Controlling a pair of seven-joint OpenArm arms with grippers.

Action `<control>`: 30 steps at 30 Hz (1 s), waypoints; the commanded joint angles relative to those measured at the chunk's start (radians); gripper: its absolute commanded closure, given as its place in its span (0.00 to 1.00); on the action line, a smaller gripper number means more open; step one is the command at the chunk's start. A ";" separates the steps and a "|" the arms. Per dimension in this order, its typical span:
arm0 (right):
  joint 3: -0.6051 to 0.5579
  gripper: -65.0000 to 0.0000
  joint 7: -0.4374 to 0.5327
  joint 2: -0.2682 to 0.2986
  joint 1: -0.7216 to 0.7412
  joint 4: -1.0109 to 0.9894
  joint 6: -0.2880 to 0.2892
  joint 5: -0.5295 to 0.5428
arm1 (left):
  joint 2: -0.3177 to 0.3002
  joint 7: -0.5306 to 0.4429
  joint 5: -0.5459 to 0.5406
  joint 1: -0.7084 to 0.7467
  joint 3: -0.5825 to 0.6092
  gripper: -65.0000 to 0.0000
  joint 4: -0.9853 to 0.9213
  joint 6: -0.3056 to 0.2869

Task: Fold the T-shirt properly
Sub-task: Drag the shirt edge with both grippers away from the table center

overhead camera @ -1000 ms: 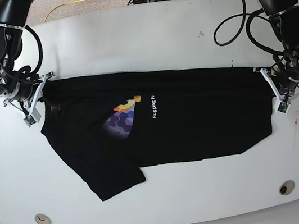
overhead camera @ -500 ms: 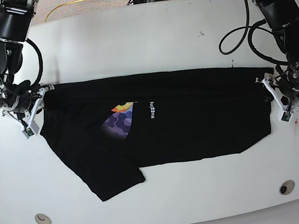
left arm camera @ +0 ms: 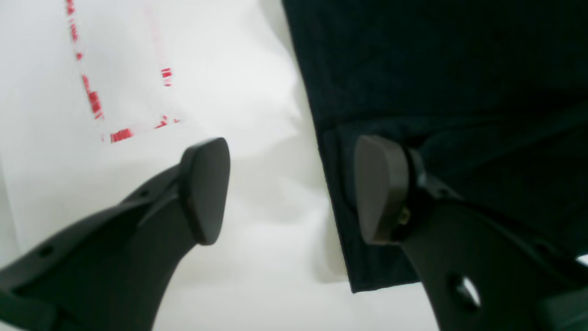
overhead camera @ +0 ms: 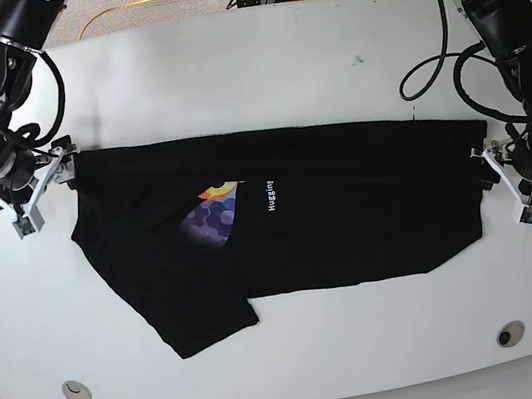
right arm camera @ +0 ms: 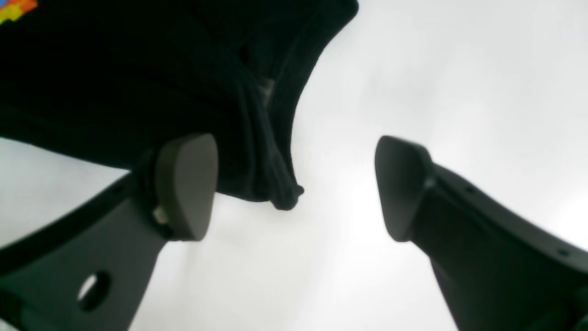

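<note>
Both end effectors released, backed off — T-shirt [overhead camera: 288, 211] flat between them

Bright, even overhead light is washing the white surface [overhead camera: 275, 66] toward glare; both wrist views are looking soft, their nearby gripper fingers [right arm camera: 183, 184] blurring slightly.
</note>
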 commanded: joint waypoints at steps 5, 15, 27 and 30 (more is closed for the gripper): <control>0.092 0.21 0.012 -0.053 -0.012 0.009 -0.001 0.010 | -0.015 -0.017 -0.009 0.075 -0.029 0.39 0.050 0.005; 0.105 0.21 0.020 -0.123 0.044 -0.146 -0.001 0.010 | 0.047 -0.187 -0.003 0.150 -0.026 0.39 0.045 0.005; 0.102 0.62 0.067 -0.099 0.073 -0.252 -0.001 0.010 | 0.054 -0.190 0.001 0.104 -0.023 0.56 -0.120 0.005; 0.100 0.79 0.064 -0.097 0.065 -0.252 -0.001 0.010 | 0.049 -0.185 0.002 0.129 -0.023 0.84 -0.120 0.005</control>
